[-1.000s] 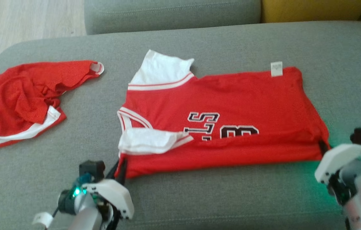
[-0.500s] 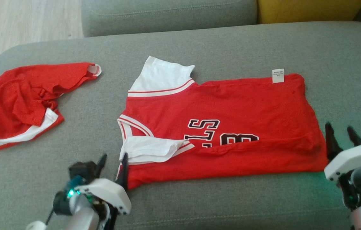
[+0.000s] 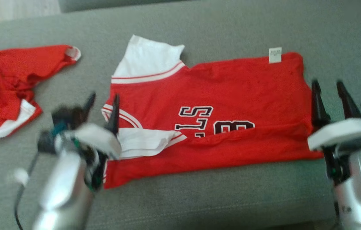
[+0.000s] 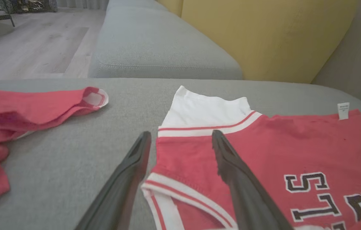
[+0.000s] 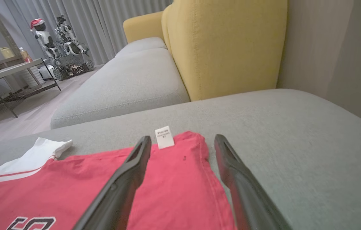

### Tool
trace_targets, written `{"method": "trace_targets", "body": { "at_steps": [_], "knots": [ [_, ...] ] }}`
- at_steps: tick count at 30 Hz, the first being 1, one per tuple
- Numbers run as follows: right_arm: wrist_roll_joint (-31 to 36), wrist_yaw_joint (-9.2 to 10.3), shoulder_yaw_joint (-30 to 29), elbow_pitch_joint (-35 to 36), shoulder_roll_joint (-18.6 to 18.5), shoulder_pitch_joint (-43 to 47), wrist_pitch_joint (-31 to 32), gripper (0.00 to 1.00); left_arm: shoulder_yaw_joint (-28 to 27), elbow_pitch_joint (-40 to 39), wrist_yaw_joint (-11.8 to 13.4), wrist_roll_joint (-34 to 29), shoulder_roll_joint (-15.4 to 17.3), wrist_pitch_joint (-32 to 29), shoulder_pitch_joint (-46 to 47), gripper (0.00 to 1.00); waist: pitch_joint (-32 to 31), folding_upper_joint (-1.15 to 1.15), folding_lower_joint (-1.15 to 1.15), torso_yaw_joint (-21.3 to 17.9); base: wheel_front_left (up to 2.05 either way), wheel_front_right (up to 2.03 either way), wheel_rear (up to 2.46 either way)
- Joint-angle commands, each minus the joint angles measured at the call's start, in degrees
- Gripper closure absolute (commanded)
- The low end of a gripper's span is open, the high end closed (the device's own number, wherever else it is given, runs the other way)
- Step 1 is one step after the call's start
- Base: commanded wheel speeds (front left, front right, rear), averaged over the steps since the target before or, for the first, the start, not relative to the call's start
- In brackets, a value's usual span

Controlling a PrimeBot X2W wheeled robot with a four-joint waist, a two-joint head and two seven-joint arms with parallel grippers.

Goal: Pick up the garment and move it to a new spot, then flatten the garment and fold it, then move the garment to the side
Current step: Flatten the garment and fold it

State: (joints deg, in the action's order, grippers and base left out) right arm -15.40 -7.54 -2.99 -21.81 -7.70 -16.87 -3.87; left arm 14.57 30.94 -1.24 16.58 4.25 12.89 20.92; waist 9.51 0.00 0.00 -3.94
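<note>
You had the red jersey (image 3: 231,92) lying flat on the grey sofa cushion (image 3: 199,198), collar end toward the robot's left and hem end toward its right. Its near edge was folded up over the lower part of the black-and-white lettering (image 3: 196,116). One white sleeve (image 3: 145,60) stuck out at the far side and the other (image 3: 142,143) lay folded across the near side. A small white tag (image 3: 275,55) showed at the far hem corner.

Your left fingers (image 3: 115,110) stood spread apart and gripped nothing. In the left wrist view one finger (image 4: 129,179) was over bare cushion and the other over red cloth by the collar. Your right fingers (image 3: 316,102) were likewise spread and empty, straddling the hem edge in the right wrist view (image 5: 126,179). A second red garment (image 3: 4,80) lay crumpled well apart on the left of the cushion.
</note>
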Motion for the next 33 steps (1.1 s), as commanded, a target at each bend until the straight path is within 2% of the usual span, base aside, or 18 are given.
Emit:
{"method": "trace_targets", "body": {
  "at_steps": [1,10,14,19,25,33],
  "knots": [
    [0.6,0.05,2.1,2.5,0.0,-3.9,-0.5,0.00,-1.3,-0.5,-0.6,-0.8,2.4,-1.4,6.0,0.00,3.3,0.00,0.00,-2.2,0.00,0.00,0.00],
    [1.1,0.05,8.3,2.1,1.0,-13.1,-1.3,0.00,2.8,10.0,-5.4,-3.4,11.8,-16.4,26.6,0.00,11.9,0.00,0.00,-8.4,0.00,0.00,0.00],
    [0.8,0.05,10.7,1.3,1.3,-16.6,-1.8,0.00,5.7,13.4,-6.2,-2.1,14.7,-22.2,33.9,0.00,14.6,0.00,0.00,-10.5,0.00,0.00,0.00],
    [0.3,0.05,13.0,0.0,1.7,-19.9,-2.7,0.00,12.4,14.5,-6.2,3.5,18.5,-29.2,40.2,0.00,17.2,0.00,0.00,-12.5,0.00,0.00,0.00],
    [-1.0,0.05,14.1,-1.5,2.4,-21.9,-4.1,0.00,19.5,15.3,-6.2,8.0,23.3,-33.4,44.8,0.00,18.7,0.00,0.00,-14.1,0.00,0.00,0.00],
    [-1.7,0.05,14.3,-3.4,2.4,-22.8,-5.3,0.00,24.2,16.8,-6.2,12.7,24.5,-34.5,47.5,0.00,19.2,0.00,0.00,-14.7,0.00,0.00,0.00]
  ]
}}
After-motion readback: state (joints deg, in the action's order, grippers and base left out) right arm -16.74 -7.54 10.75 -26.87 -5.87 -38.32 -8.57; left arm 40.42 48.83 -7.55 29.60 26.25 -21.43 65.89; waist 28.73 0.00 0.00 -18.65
